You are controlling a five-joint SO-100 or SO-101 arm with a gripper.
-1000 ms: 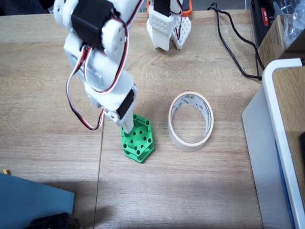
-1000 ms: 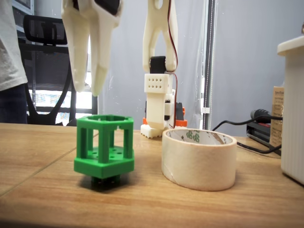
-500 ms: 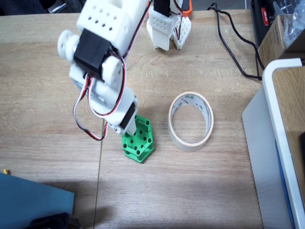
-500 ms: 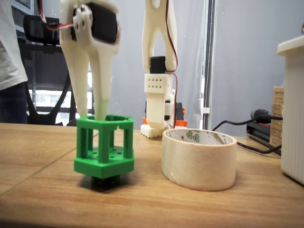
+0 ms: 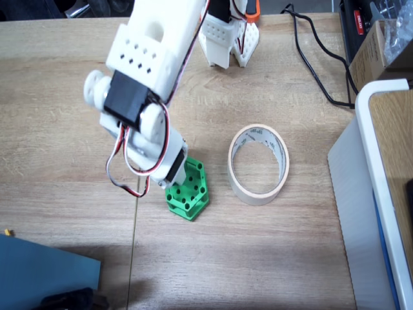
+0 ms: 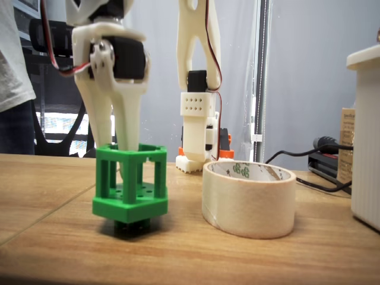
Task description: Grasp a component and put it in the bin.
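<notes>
The component (image 5: 189, 194) is a bright green hexagonal part with holes in its face, standing on the wooden table left of the bin. In the low fixed view the component (image 6: 130, 205) shows open frame sides. My white gripper (image 6: 117, 155) has come down on its left rim, slightly open: one finger dips inside the top ring and the other sits just outside it. From above, the gripper (image 5: 171, 182) touches the component's upper-left edge. The bin (image 5: 258, 197) is a cream tape roll lying flat, its centre open and holding nothing, and the bin (image 6: 249, 202) stands right of the component.
A tall white-edged box (image 5: 368, 194) fills the right side. The arm's base (image 5: 226, 39) is at the far edge, with a black cable (image 5: 316, 64) beside it. A blue object (image 5: 45, 271) lies at the near left corner. A person (image 6: 15, 71) stands at the left.
The gripper has dropped from well above the component down onto its left rim, with one finger now inside the top ring. The component and the tape roll have not moved.
</notes>
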